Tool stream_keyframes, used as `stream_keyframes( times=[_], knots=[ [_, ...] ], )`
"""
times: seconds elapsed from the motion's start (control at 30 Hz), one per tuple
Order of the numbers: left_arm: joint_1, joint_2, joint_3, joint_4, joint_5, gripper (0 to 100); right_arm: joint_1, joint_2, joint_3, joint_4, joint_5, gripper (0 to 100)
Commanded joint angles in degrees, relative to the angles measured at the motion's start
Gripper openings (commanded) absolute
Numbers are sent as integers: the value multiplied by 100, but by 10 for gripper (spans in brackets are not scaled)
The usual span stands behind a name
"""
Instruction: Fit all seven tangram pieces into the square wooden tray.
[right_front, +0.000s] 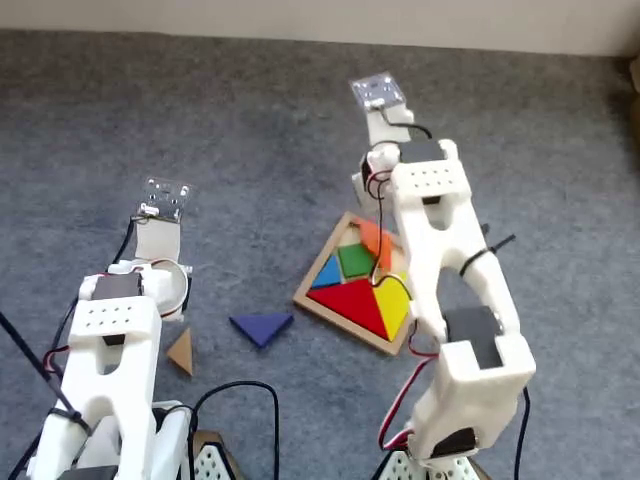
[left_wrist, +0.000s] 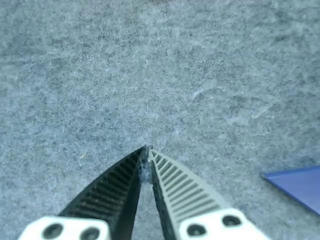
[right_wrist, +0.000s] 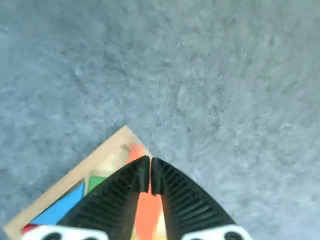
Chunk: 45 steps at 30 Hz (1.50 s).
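The square wooden tray (right_front: 335, 317) lies on the grey carpet and holds orange (right_front: 375, 240), green (right_front: 355, 260), light blue (right_front: 327, 272), red (right_front: 360, 300) and yellow (right_front: 393, 300) pieces. My right gripper (right_wrist: 149, 165) is shut and hovers over the tray's far corner (right_wrist: 75, 172), with the orange piece (right_wrist: 147, 210) showing below its fingers. A dark blue triangle (right_front: 262, 326) and a small brown triangle (right_front: 181, 352) rest on the carpet left of the tray. My left gripper (left_wrist: 146, 151) is shut over bare carpet, and the dark blue triangle (left_wrist: 300, 184) sits off to one side.
The right arm (right_front: 430, 200) reaches over the tray's right side and hides part of it. The left arm (right_front: 110, 330) stands near the brown triangle. Cables trail by both bases. Open carpet stretches beyond the tray and between the arms.
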Motion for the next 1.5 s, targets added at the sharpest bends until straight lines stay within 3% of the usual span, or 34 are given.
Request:
stream_keyframes(
  times=[0.0, 0.5, 0.73, 1.1, 1.37, 1.47],
  knots=[
    [-66, -110, -13, -62, -62, 7, 57, -567, -22, 277, 422, 4],
    [-57, -110, 48, -70, -62, 7, 48, -576, 75, 760, 492, 9],
    [-57, -110, 57, -70, -62, 7, -312, -576, 866, 699, 9, 173],
    [-57, -110, 57, -70, -62, 7, -391, -558, 2000, -857, 18, 176],
    [-57, -110, 57, -70, -62, 7, -374, 242, 2070, -954, 123, 172],
    [-57, -110, 66, -70, -62, 7, -374, 277, 2070, -954, 440, 105]
  ],
)
